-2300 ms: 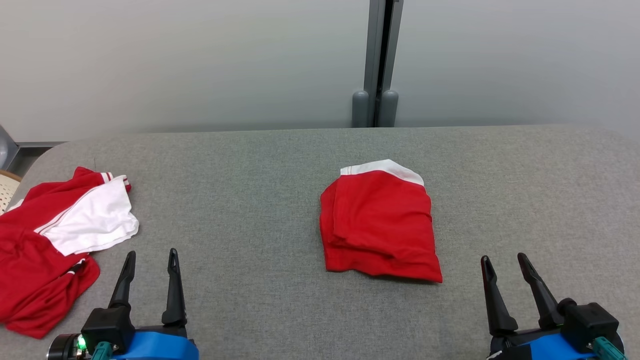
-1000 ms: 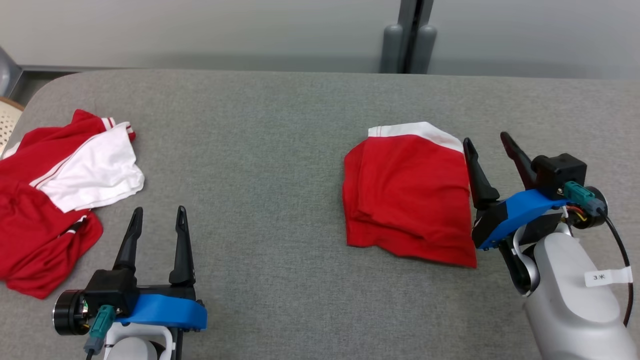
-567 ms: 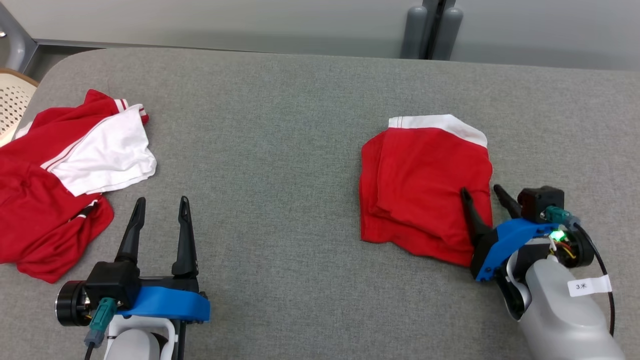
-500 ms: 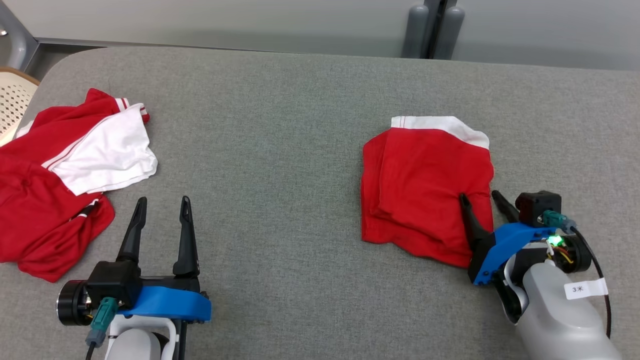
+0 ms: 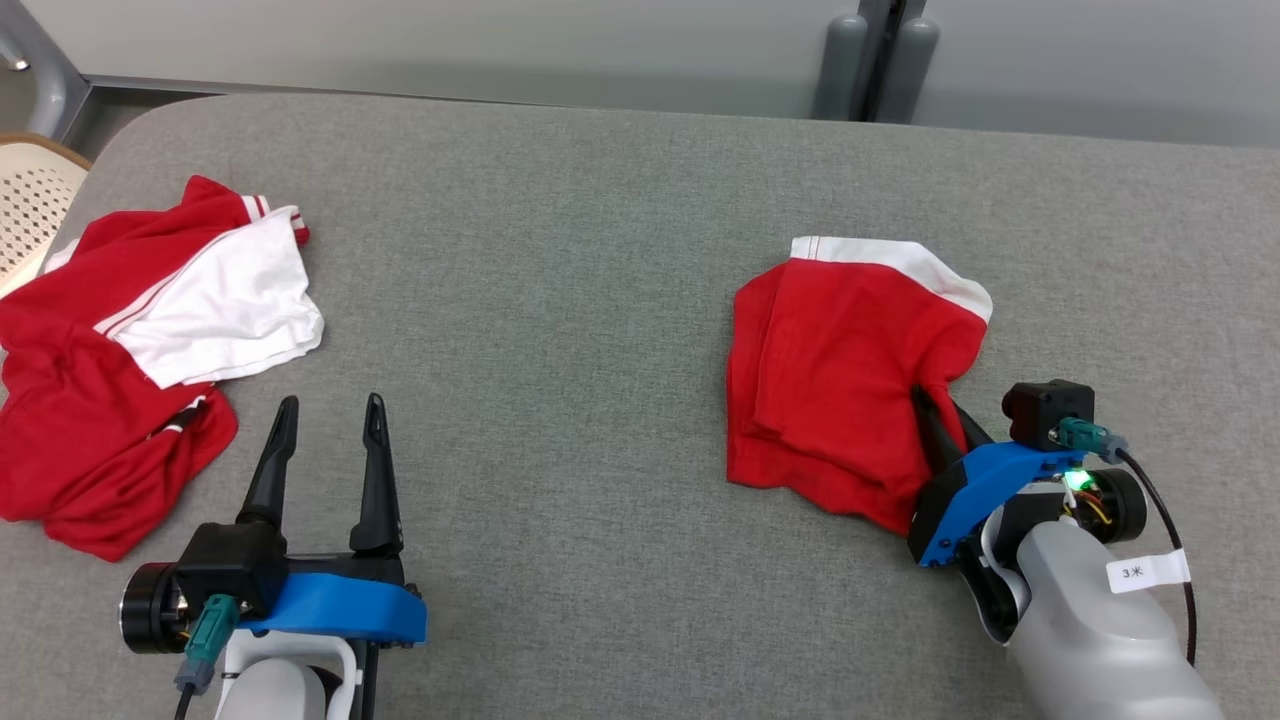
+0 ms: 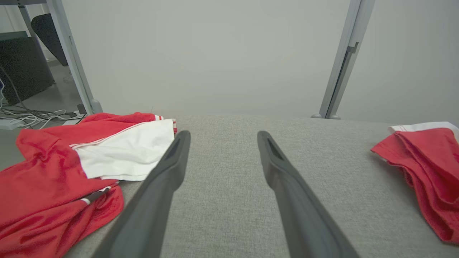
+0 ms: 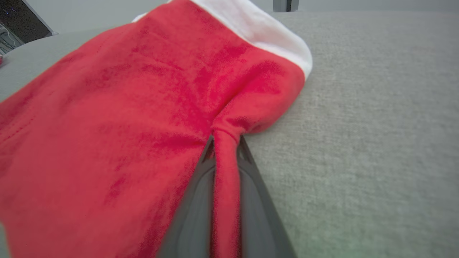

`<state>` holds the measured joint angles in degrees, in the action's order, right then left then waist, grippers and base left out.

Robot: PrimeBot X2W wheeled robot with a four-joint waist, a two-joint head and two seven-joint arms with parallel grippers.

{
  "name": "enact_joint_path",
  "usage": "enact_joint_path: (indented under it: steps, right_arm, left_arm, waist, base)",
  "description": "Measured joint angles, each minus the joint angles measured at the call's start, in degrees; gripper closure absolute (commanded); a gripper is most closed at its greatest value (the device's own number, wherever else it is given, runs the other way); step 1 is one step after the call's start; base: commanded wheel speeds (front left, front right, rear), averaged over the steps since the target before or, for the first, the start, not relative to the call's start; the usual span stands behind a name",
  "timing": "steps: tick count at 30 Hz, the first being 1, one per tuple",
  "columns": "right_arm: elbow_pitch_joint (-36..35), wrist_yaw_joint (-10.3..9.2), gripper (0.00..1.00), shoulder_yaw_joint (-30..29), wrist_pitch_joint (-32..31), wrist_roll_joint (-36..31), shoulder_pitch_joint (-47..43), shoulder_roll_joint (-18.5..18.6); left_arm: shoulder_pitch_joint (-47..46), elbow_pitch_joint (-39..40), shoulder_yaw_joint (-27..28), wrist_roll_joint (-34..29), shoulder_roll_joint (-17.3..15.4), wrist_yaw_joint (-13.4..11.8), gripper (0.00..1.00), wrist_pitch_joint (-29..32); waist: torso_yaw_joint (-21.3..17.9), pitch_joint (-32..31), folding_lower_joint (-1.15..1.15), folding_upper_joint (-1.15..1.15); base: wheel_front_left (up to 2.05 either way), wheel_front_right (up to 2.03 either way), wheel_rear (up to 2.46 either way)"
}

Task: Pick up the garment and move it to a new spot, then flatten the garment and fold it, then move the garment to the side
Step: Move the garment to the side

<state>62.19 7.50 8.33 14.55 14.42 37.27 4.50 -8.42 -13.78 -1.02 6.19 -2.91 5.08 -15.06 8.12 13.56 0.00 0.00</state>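
The folded red garment [image 5: 835, 375] with a white band along its far edge lies right of the table's middle, and it also fills the left of the right wrist view as the folded garment [image 7: 125, 118]. My right gripper [image 5: 945, 410] is shut on its right edge, with a pinched ridge of red cloth between the fingers [image 7: 247, 193]. My left gripper [image 5: 330, 410] stands open near the front left, nothing between its fingers [image 6: 168, 172]. The folded garment [image 6: 426, 157] lies at the right of the left wrist view.
A loose heap of red and white clothes [image 5: 130, 340] lies at the table's left edge. The grey fabric tabletop [image 5: 560, 300] has rounded corners. A pale perforated basket [image 5: 30, 200] stands off the left edge. A grey post [image 5: 870, 60] rises behind the table.
My right gripper came in from the front right to the garment's right edge and shut on it, bunching the cloth. The head camera shifted. The left gripper stayed open in place.
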Motion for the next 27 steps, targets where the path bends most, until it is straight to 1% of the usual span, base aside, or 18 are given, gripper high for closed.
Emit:
enact_joint_path:
  steps: [4,7,14,19,23,27]
  right_arm:
    - [-1.7,0.0,1.0,0.5,0.3,1.7,-0.6,0.7]
    - [-4.9,0.0,1.0,1.2,0.4,2.5,-2.0,1.8]
    - [-12.4,0.0,1.0,0.8,0.4,5.2,-5.5,5.4]
    - [-15.6,-0.01,1.0,-1.2,0.5,6.2,-7.1,7.4]
    - [-17.5,-0.01,1.0,-2.5,0.5,6.6,-7.9,7.7]
    - [-19.0,-0.01,1.0,-3.0,0.5,6.2,-7.8,7.7]
  left_arm:
    - [0.5,0.4,0.0,0.3,0.0,0.0,0.0,0.0]
    - [0.7,0.9,0.1,0.3,0.0,0.1,0.0,0.0]
    - [-0.7,2.7,0.3,-0.9,-0.1,0.5,0.0,0.0]
    - [-2.4,3.8,0.6,-1.7,-0.9,0.9,0.0,0.0]
    - [-3.6,4.5,0.8,-2.2,-1.5,1.0,0.0,0.0]
    - [-4.4,4.7,0.7,-2.5,-1.8,1.2,0.0,0.0]
  waist:
    - [-1.3,0.0,0.0,0.0]
    - [-3.2,0.4,0.0,0.0]
    - [-9.5,2.2,0.0,0.0]
    - [-14.4,4.2,0.0,0.0]
    - [-17.7,5.9,0.0,0.0]
    - [-19.5,7.8,0.0,0.0]
  base:
    - [0.0,0.0,0.0]
    - [0.0,0.0,0.0]
    - [0.0,0.0,0.0]
    - [0.0,0.0,0.0]
    - [0.0,0.0,0.0]
    - [0.0,0.0,0.0]
